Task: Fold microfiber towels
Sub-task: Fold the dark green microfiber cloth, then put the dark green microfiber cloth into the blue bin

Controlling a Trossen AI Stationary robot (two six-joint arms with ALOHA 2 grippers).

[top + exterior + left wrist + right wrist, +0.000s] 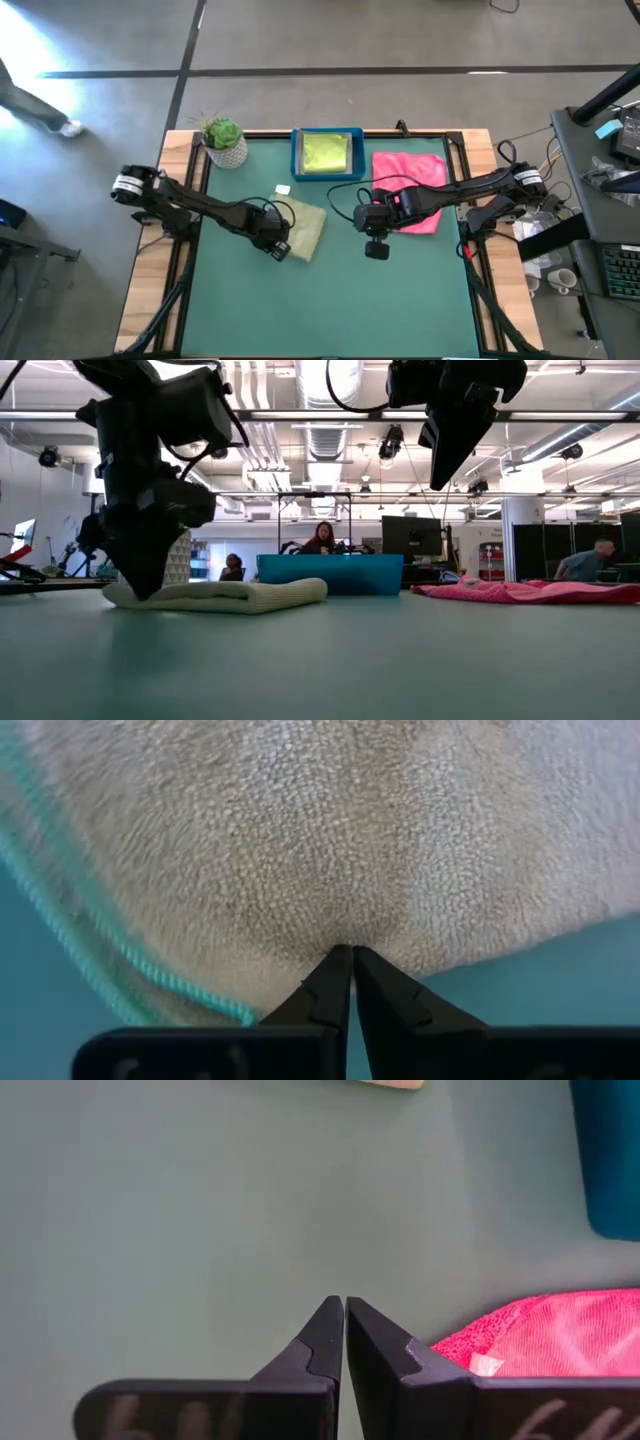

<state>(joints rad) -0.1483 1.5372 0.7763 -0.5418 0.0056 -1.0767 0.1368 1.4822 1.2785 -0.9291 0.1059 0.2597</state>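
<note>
A pale sage green towel (305, 230) lies folded on the green table, left of centre; it also shows in the low view (225, 595). My left gripper (281, 238) is shut, with its tips down on the towel's left end (350, 935). A hot pink towel (410, 183) lies spread at the back right. My right gripper (365, 222) is shut and empty. It hangs well above the table (440, 472), just left of the pink towel (560, 1335). A lime green towel (325, 153) lies in the blue tray (296, 155). My left gripper touches the top face of the folded sage towel near its left end (345, 925) with its shut fingertips. The fingers come from above, pointing down. The cloth looks slightly dimpled at the tips. The towel lies flat on the table.
A potted plant (224, 142) stands at the back left corner. A small white tag (283, 189) lies behind the sage towel. The blue tray stands at the back centre. Bare green table (330, 310) stretches across the near half. People sit in the room beyond.
</note>
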